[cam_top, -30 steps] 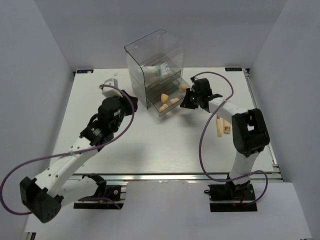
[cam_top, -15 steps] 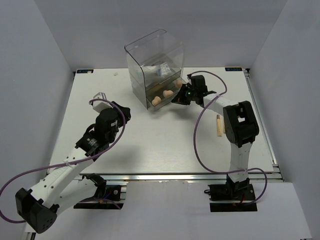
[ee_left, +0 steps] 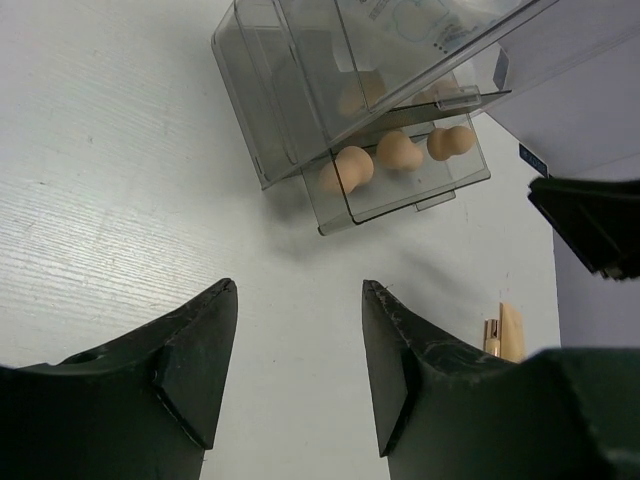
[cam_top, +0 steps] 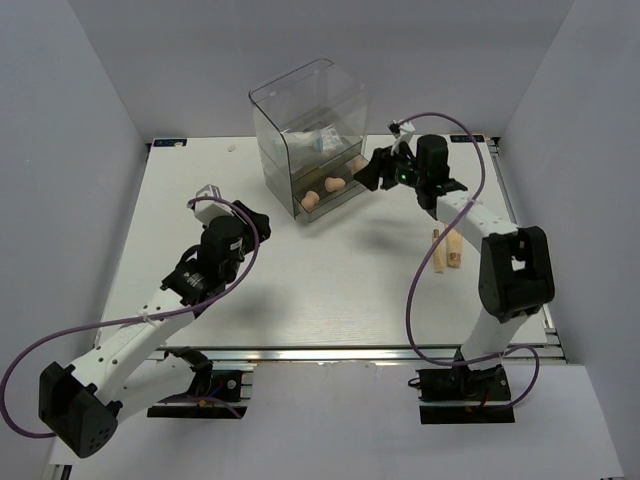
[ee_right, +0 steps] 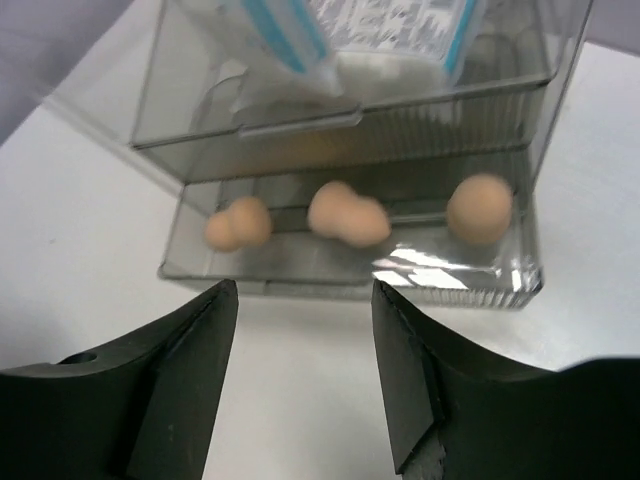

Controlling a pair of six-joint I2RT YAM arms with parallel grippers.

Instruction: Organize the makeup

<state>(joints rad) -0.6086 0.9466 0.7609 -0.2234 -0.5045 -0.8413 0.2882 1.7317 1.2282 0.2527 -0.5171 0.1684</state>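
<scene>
Three peach sponges (ee_right: 238,224) (ee_right: 348,213) (ee_right: 479,208) lie in the pulled-out lower drawer (cam_top: 322,192) of the clear drawer box (cam_top: 310,110). The blue-printed sachets (ee_right: 380,25) sit in the drawer above. My right gripper (ee_right: 304,290) is open and empty just in front of that lower drawer, not touching it; from above the right gripper (cam_top: 370,178) is at the box's right side. My left gripper (ee_left: 300,288) is open and empty, hovering over bare table left of the box. The beige stick (cam_top: 437,251) and tube (cam_top: 455,248) lie on the table at the right.
The white table (cam_top: 300,280) is walled in by white panels on three sides. The drawer box stands at the back centre. The right arm's links (cam_top: 510,270) rise beside the stick and tube. Purple cables loop off both arms.
My right gripper has gone from shut to open and risen at the right of the drawer. The left gripper has opened wider and the left arm has shifted slightly.
</scene>
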